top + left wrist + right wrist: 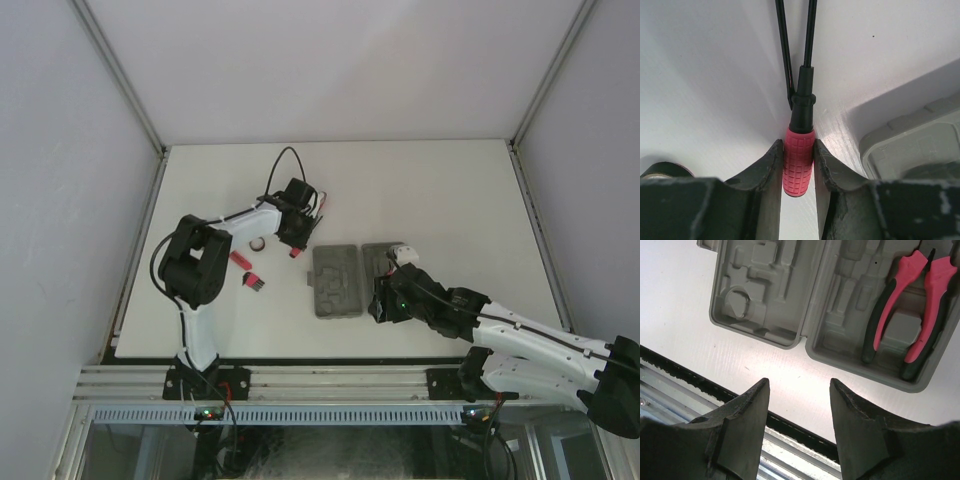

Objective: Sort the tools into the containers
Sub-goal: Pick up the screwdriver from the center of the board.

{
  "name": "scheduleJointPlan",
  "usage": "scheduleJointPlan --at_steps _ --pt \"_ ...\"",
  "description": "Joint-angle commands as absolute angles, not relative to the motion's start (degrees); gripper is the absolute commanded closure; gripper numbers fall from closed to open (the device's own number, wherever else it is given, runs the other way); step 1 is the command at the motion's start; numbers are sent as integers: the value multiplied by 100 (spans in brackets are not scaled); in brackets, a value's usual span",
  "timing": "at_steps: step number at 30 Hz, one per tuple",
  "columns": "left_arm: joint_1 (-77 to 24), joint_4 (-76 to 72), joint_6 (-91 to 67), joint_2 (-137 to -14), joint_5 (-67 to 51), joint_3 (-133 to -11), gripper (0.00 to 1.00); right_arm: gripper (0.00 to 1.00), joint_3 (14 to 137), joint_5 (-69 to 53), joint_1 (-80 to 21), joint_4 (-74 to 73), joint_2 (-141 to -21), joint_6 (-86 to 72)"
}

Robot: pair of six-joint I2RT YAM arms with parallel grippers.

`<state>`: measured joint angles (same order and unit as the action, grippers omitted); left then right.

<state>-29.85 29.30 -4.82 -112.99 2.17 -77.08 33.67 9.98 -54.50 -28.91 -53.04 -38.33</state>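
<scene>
Screwdriver is seen from above under the left gripper, the case at four o'clock of it. At the left wrist its red handle is clamped, shaft toward twelve o'clock. At the right wrist, the right gripper is spread, empty; pliers lie in the case at one o'clock. No writing is legible.

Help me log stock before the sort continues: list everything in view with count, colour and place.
table: one, white, under everything
case: one, grey, hinged, open mid-table
pliers: one, red-black, in one half of case
screwdriver: one, red handle, black shaft, in left gripper
ring: one, dark, on table near left gripper
small tools: two, red-black, on table left of case
left gripper: one, black, shut on screwdriver
right gripper: one, black, open, over table beside case
</scene>
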Motion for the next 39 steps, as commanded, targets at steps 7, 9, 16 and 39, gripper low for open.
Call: scheduleJointPlan --at_steps 7,9,16,39 --pt "-3111 3353 -347 -10828 123 -8215 82 49 3472 1276 -5562 -2774 -5131 -4003" --pt "-3134 3395 -395 -10712 171 -8227 85 49 3478 1334 -5566 -2793 -5096 -4014" --pt "-3313 3567 -595 -10225 466 -8327 99 50 3479 1942 -5576 -2829 -4706 -4234" --pt "-4138 3270 -1533 -7873 -27 -7110 100 45 3442 3319 -5564 -2448 -3083 -3643"
